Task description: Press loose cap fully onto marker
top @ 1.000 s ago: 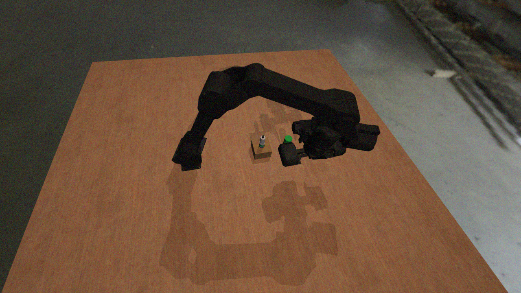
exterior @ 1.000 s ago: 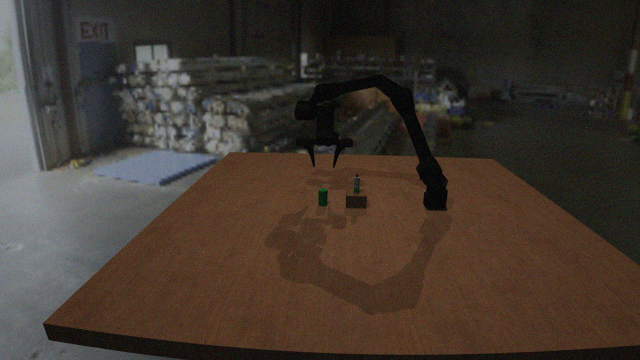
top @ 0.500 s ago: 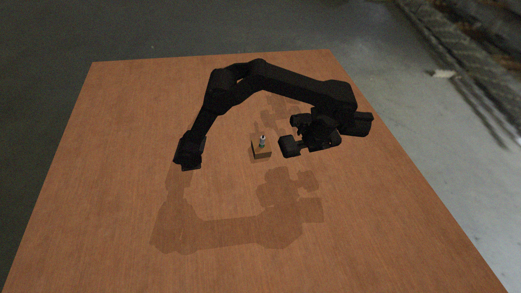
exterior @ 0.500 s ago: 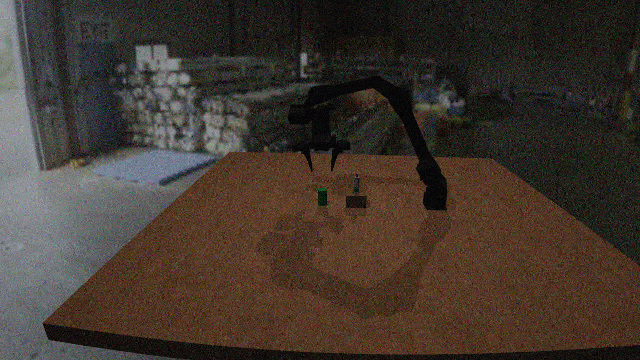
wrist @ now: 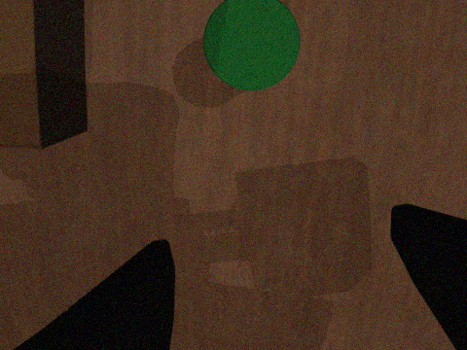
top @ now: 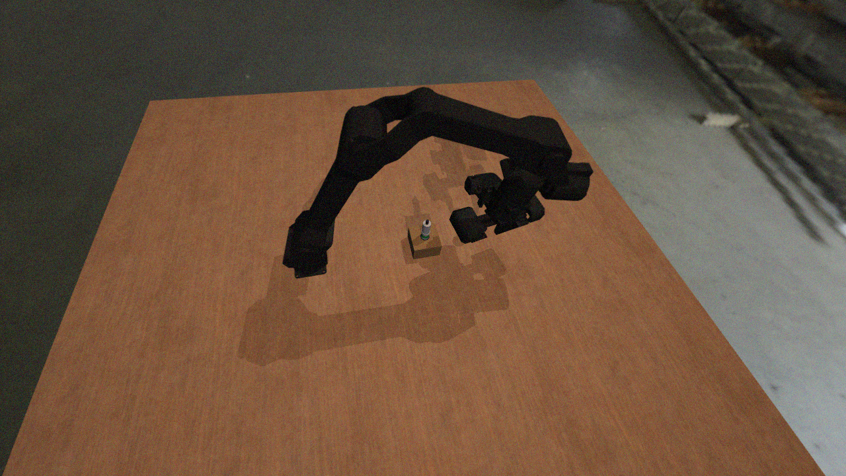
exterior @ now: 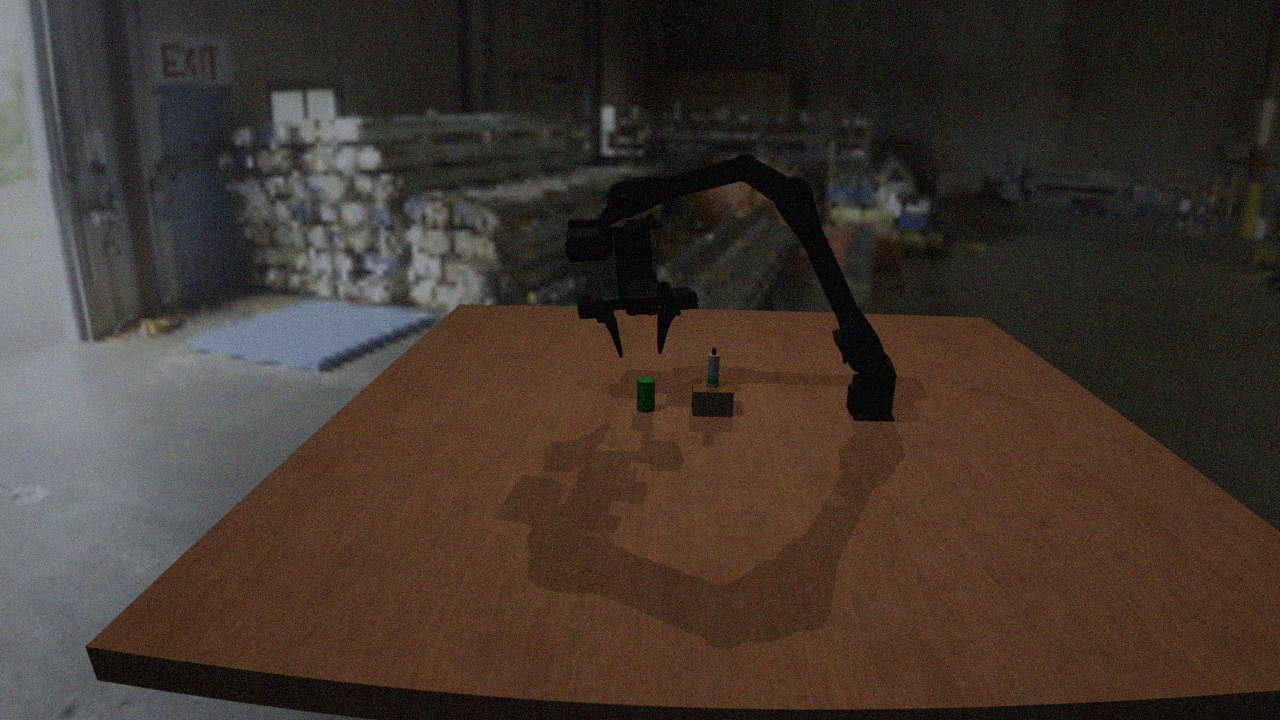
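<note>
Wooden table [top: 366,402] [exterior: 447,626] [wrist: 370,122] bears a holder block [top: 427,250] [exterior: 712,402] [wrist: 60,73], marker [top: 425,229] [exterior: 713,368] upright in it.

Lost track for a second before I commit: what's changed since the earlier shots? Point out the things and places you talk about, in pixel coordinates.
The gripper [top: 482,219] [exterior: 640,355] [wrist: 282,238] has come lower, nearer the green cap's height. Nothing was grasped or released. The cap [exterior: 645,394] [wrist: 252,43], marker [top: 425,229] [exterior: 713,368] and holder block [top: 427,250] [exterior: 712,401] [wrist: 60,73] stayed put.
</note>
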### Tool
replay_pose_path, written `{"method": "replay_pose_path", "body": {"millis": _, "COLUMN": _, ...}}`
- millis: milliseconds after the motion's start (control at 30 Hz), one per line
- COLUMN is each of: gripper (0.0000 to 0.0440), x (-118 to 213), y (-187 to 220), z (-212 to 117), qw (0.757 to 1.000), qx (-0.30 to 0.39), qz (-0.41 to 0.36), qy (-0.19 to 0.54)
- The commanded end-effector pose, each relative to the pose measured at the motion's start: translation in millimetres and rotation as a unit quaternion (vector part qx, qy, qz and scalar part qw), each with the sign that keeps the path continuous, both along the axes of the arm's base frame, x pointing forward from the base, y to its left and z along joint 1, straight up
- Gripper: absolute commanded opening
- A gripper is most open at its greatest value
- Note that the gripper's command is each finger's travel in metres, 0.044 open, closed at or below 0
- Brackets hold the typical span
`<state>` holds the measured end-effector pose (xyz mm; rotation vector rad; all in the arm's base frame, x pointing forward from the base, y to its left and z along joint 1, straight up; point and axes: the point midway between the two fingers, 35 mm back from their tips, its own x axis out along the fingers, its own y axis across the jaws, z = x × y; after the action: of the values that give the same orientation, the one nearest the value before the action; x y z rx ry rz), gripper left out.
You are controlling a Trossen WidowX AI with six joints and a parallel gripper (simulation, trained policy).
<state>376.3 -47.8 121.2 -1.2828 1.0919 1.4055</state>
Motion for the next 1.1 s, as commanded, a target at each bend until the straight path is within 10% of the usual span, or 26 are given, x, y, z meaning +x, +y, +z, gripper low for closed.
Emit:
{"method": "replay_pose_path", "body": {"millis": 0, "gripper": 0.0295, "x": -0.7, "y": 8.8, "z": -4.8, "qw": 1.0, "qx": -0.003, "qz": 0.014, "qy": 0.008}}
{"method": "replay_pose_path", "body": {"millis": 867, "gripper": 0.0249, "x": -16.1, "y": 51.3, "z": -54.0, "qw": 0.988, "qx": -0.006, "qz": 0.144, "qy": 0.054}}
{"method": "replay_pose_path", "body": {"millis": 1067, "gripper": 0.0165, "x": -17.8, "y": 52.9, "z": -55.1, "qw": 0.985, "qx": -0.015, "qz": 0.168, "qy": 0.048}}
